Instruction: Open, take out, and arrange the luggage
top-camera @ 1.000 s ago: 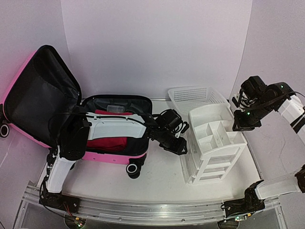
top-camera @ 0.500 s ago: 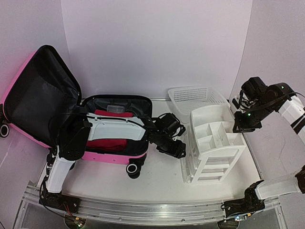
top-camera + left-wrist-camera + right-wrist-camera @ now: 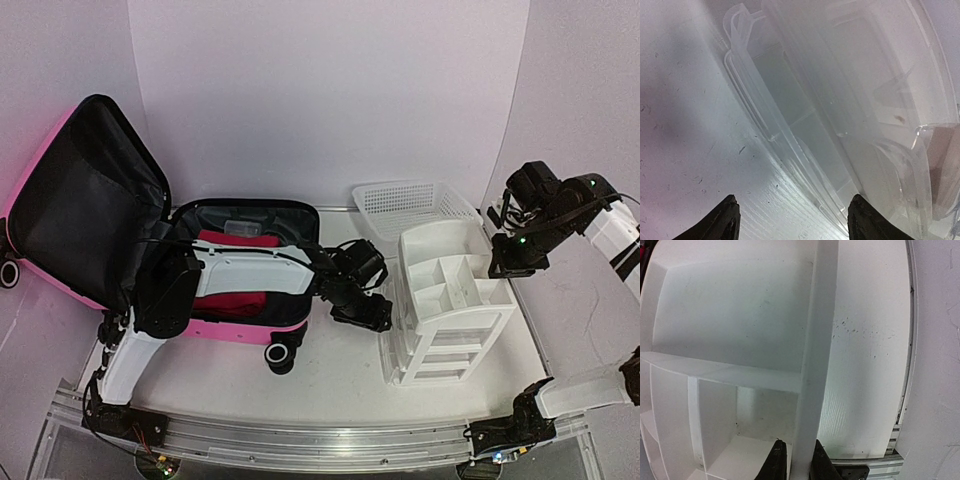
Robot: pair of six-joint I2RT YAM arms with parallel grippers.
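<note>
The pink luggage (image 3: 232,328) lies open at the left of the table. Its black-lined lid (image 3: 85,200) stands up against the left wall, and red clothing (image 3: 232,300) lies in the base. My left arm reaches over the base to the white drawer organizer (image 3: 450,290). There my left gripper (image 3: 372,318) (image 3: 792,220) is open just off the organizer's left side, facing the clear drawer fronts (image 3: 840,100), with nothing between its fingers. My right gripper (image 3: 503,265) (image 3: 797,462) is shut on the organizer's right wall (image 3: 815,365).
A white mesh basket (image 3: 410,205) stands behind the organizer at the back. A small clear item (image 3: 243,229) lies at the back of the luggage base. One black luggage wheel (image 3: 279,354) sticks out toward the near edge.
My left gripper has opened wider and drawn back a little from the organizer's left side. The right gripper has kept its hold on the wall.
</note>
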